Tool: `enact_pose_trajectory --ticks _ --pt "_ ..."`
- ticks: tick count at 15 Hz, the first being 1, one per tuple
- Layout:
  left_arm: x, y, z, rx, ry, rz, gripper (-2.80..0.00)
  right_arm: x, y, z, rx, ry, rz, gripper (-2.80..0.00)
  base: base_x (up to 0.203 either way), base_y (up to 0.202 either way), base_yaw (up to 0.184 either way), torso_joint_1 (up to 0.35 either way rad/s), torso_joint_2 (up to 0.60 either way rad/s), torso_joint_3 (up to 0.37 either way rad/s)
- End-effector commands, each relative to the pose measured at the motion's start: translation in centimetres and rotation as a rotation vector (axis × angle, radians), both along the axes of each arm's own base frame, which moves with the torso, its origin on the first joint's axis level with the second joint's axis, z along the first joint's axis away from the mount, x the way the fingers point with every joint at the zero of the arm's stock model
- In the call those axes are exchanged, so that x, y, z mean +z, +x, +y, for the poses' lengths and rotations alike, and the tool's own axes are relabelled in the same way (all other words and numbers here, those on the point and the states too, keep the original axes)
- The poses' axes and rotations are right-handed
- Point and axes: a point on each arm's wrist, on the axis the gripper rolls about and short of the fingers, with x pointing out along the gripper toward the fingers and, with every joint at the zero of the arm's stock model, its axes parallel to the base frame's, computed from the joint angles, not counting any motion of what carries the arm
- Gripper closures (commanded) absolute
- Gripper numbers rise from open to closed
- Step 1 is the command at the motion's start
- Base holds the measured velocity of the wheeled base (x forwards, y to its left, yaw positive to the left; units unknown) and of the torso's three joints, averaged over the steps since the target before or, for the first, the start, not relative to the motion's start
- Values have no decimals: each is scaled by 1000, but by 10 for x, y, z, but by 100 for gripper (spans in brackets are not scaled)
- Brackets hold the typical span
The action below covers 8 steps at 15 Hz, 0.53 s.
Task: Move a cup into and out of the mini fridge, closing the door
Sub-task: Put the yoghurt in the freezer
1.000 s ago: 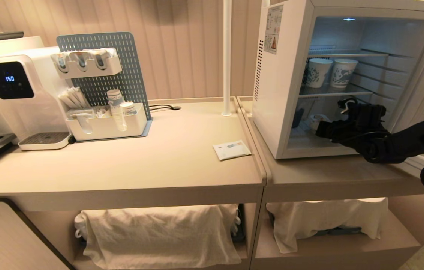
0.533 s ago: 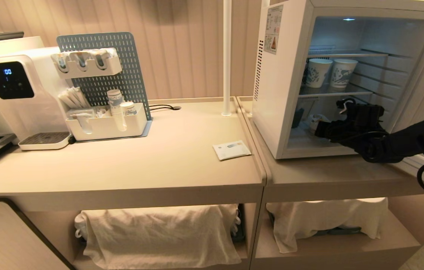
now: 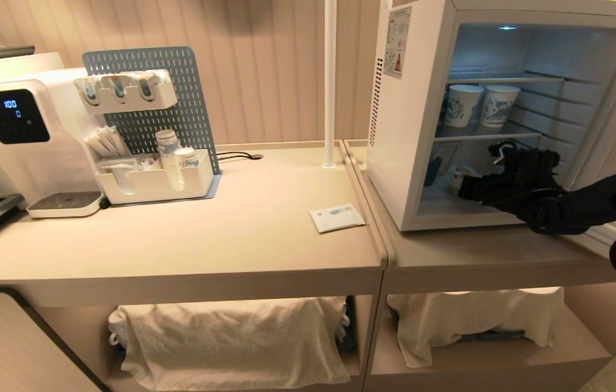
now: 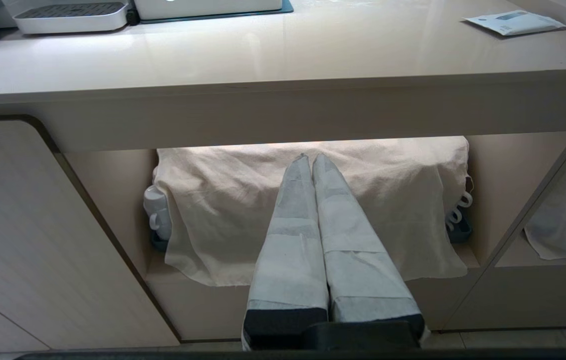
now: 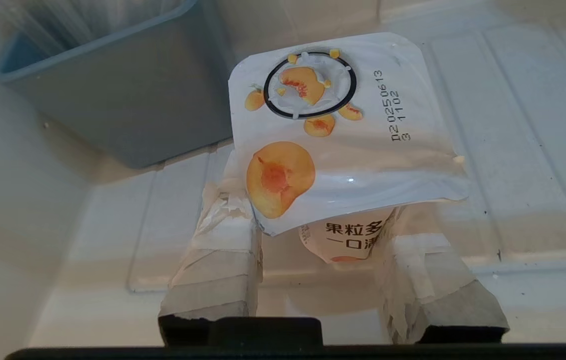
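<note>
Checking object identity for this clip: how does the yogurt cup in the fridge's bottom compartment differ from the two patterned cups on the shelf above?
The yogurt cup is squat, sealed with a square foil lid bearing orange fruit marks; the patterned cups are taller, with blue designs and no lid visible. The yogurt cup sits low between the fingers of the right end effector; the patterned cups stand untouched side by side on the wire shelf. Both are mainly white and inside the mini fridge.

Warm, even light falls on the counter [image 3: 242, 228]; a small lamp glows inside the mini fridge [image 3: 422, 136]. Glare streaks the cup [image 5: 343, 135] lid, perhaps slightly blurred.
</note>
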Motion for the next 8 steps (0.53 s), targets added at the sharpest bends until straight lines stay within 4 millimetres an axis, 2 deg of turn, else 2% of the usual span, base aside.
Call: enact_pose_trajectory --ticks 1,2,8 --pt "0 0 0 0 0 0 0 4 -1 0 3 -7 -11 0 0 0 0 0 0 0" --pt "0 0 0 0 0 0 0 2 -1 0 4 -24 -8 -280 0 0 0 0 0 0" --pt "0 0 0 0 0 0 0 9 -5 0 5 -39 -17 -280 0 0 0 0 0 0"
